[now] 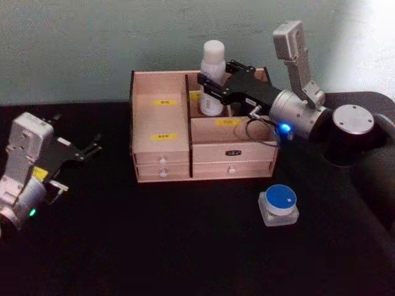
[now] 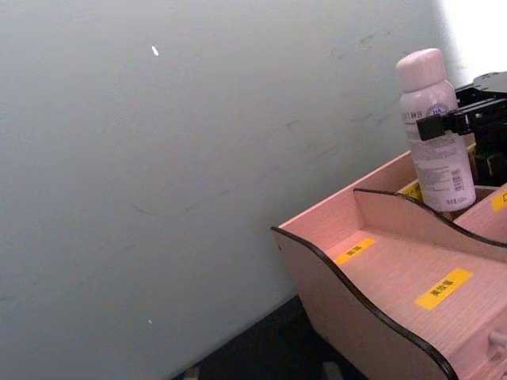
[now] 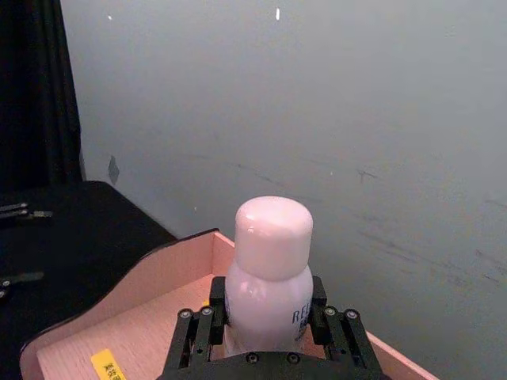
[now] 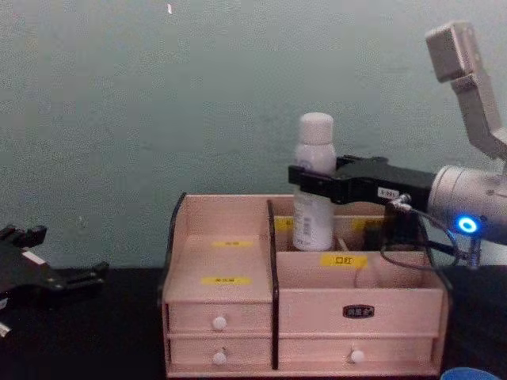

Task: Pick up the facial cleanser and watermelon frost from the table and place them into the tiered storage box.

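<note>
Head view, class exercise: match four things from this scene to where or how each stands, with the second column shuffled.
1. white bottle
2. blue-lidded jar
3. left gripper
4. right gripper

A. on the table, in front of the tiered storage box
B. open, left of the box
C. upright in a rear compartment of the box
D. shut on the bottle

Pairs: 1-C, 2-A, 3-B, 4-D.

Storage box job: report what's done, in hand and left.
Done: nothing released yet. In hand: the right gripper holds the white bottle upright in a back compartment of the storage box. To do: release it, then box the blue-lidded jar on the table. The left gripper is idle, open.
</note>
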`<state>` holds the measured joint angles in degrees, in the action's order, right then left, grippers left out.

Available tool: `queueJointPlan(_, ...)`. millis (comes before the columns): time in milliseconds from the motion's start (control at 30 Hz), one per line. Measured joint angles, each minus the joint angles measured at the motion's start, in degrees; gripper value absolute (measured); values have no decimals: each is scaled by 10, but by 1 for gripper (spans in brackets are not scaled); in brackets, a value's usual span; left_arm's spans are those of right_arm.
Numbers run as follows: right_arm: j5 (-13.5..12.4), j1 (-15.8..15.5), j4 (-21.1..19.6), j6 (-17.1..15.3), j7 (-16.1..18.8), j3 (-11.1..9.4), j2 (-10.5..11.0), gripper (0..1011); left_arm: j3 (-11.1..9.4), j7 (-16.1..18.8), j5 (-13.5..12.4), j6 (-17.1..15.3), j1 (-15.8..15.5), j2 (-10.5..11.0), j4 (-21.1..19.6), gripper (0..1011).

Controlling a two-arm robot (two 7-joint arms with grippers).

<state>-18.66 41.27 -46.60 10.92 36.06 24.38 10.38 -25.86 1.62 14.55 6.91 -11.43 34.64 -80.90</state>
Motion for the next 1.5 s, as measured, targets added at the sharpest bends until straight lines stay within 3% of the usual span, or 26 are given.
queueJointPlan(1500,21,30,80,-8,-7,0,-21,592,0,0,0,0,0,0,0,1001)
